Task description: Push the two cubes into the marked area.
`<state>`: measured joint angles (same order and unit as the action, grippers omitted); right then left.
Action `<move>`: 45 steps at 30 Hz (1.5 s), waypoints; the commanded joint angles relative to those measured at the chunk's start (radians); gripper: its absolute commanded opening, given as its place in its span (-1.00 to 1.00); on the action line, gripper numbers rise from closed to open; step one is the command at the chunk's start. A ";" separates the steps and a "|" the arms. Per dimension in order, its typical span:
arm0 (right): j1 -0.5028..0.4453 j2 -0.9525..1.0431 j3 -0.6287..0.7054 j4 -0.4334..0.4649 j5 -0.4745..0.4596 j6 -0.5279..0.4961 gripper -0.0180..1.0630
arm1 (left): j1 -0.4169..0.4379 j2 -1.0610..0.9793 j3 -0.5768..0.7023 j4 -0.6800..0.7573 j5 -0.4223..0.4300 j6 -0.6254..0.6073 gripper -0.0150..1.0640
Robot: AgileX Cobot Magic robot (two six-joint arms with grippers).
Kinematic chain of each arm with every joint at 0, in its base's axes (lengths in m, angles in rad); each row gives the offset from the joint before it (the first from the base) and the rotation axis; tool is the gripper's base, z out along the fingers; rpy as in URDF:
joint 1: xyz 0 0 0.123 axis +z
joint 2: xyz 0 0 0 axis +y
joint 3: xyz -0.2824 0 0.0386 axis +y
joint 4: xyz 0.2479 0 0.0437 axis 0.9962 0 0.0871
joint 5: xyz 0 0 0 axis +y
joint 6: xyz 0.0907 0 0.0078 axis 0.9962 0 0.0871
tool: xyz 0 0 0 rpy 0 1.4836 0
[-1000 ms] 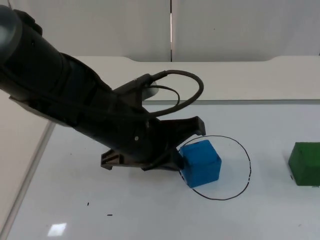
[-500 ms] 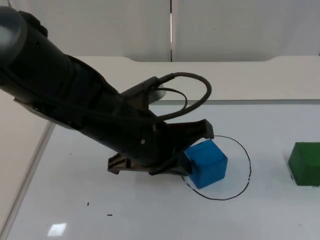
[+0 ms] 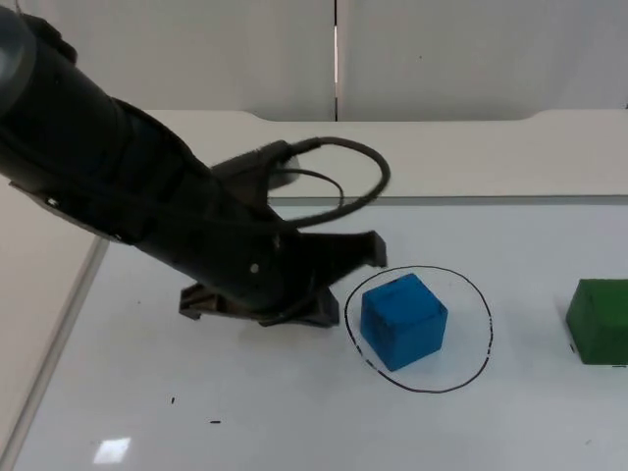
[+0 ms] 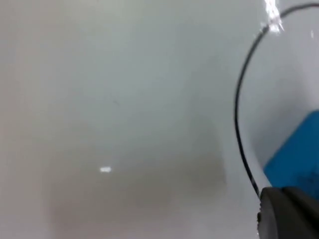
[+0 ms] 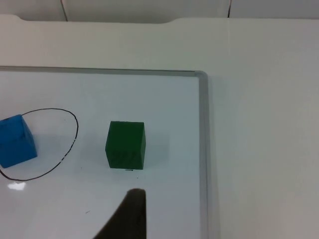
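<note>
The blue cube (image 3: pixel 403 321) sits inside the drawn circle (image 3: pixel 485 316), toward its left half, with all its base within the line. The left claw (image 3: pixel 343 285) hangs just beside the cube's left face, apart from it with a slim strip of white bench (image 3: pixel 294 422) between them. The left claw is clenched.

The green cube (image 3: pixel 600 320) stands well outside the circle to the right, untouched, so half the job looks done. In the right wrist view the green cube (image 5: pixel 125 145) lies between the circle's line and the board's raised edge (image 5: pixel 203 149), with the blue cube (image 5: pixel 16 141) at the ring's far side. The right claw's state cannot be read; that arm waits.

For the step in hand, the left arm should lift clear without brushing the blue cube, since a nudge could slide it over the line. The next push belongs to the right arm: come down on the green cube's outer face, on the side away from the circle, stay low and square to that face so the cube slides and does not turn, and stop short of knocking the blue cube out through the far side.
</note>
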<state>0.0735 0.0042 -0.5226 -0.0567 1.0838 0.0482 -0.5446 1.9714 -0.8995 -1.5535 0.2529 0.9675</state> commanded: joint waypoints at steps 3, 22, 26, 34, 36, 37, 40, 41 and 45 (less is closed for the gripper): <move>-0.008 -0.004 0.007 -0.002 -0.005 0.000 0.98 | 0.054 -0.060 -0.002 0.062 -0.005 -0.004 -0.97; -0.008 -0.004 0.007 -0.002 -0.005 0.000 0.98 | 0.306 -0.352 -0.002 0.573 -0.003 -0.333 -0.97; -0.008 -0.004 0.007 -0.004 -0.005 0.000 0.98 | 0.384 -0.389 -0.002 0.732 0.024 -0.452 -0.97; -0.008 -0.004 0.007 -0.004 -0.005 0.000 0.98 | 0.464 -0.496 0.011 0.953 0.053 -0.615 -0.97; -0.008 -0.004 0.007 -0.004 -0.005 0.000 0.98 | 0.464 -0.549 0.035 0.987 0.047 -0.624 -0.97; -0.008 -0.004 0.007 -0.004 -0.005 0.000 0.98 | 0.464 -0.578 0.047 1.005 0.049 -0.624 -0.97; -0.008 -0.004 0.007 -0.004 -0.005 0.000 0.98 | 0.464 -0.648 0.078 1.025 0.056 -0.624 -0.97; -0.008 -0.004 0.007 -0.004 -0.005 0.000 0.98 | 0.464 -0.678 0.094 1.025 0.056 -0.624 -0.97; -0.008 -0.004 0.007 -0.004 -0.005 0.000 0.98 | 0.464 -0.756 0.137 1.025 0.065 -0.608 -0.97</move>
<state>0.0735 0.0042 -0.5226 -0.0567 1.0838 0.0482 -0.0828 1.2607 -0.7867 -0.5426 0.3056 0.3510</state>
